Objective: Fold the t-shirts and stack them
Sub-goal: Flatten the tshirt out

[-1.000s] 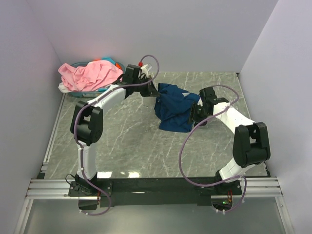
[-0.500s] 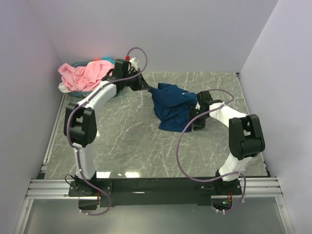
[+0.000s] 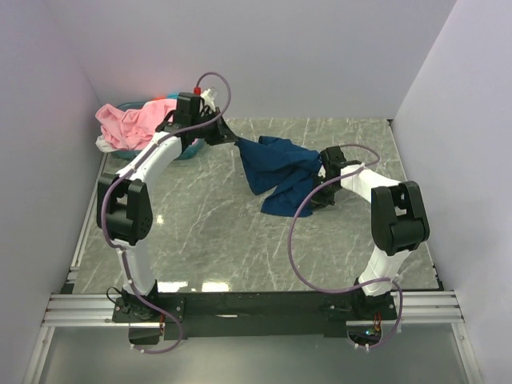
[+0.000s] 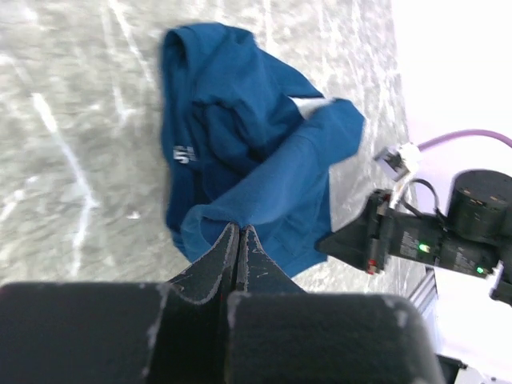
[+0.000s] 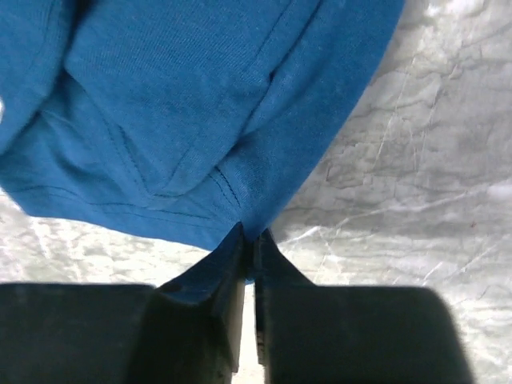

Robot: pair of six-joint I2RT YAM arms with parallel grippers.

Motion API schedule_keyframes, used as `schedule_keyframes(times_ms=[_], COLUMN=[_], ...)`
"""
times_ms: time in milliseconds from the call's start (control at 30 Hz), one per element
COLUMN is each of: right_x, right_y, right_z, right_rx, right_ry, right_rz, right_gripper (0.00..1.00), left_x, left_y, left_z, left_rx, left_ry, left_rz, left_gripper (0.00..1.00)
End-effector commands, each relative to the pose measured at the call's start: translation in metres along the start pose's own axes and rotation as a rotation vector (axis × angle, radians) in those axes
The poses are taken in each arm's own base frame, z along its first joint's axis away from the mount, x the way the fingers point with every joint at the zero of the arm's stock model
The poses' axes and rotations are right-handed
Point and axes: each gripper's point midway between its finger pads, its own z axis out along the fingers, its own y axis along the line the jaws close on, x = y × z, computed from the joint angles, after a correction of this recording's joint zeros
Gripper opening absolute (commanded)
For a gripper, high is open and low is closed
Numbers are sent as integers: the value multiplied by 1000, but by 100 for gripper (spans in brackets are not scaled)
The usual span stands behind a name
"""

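The marble table [image 3: 208, 232] lies beneath both sets of jaws. The navy t-shirt [image 3: 276, 172] is bunched between them: one edge is nipped in the left gripper [image 4: 238, 234] and the opposite hem is pinched in the right gripper [image 5: 250, 237] (both sets of jaws are closed tight on cloth). A pink t-shirt [image 3: 140, 120] is heaped beyond the left jaws. To spread the navy one well, I judge the arms should draw apart evenly and low until the bunching flattens.

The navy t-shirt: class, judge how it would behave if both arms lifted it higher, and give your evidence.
Probably floppy: the navy t-shirt sags in bunched folds between the left gripper and right gripper, each shut on an edge. Likely light: fingertip pinches alone raise its edges. Pushed, it would likely crumple, not roll.
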Motion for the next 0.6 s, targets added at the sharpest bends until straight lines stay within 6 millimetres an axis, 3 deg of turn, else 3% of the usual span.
schedule_keyframes(times_ms=[0,233,367,533,567], right_x=[-21,-64,-87,-91,-94], right_y=[13,4,1,-9,-12], right_z=[-16,-100,-164,-227,-239], right_rx=[-18,41,94,187,216], right_ry=[-51,-222,-338,-450,-478], right_rz=[-42,-66,-80,-111,-106], right_gripper=[4,0,0,0,0], left_x=[-45,-98,-113,-126,-122], left_y=[-9,9,9,22,16], left_z=[-34,-88,-124,-183,-194], left_rx=[-7,-42,-76,-123,-120], left_ry=[-123,-266,-327,-410,-419], left_rz=[11,-6,3,-26,-22], left_gripper=[0,0,0,0,0])
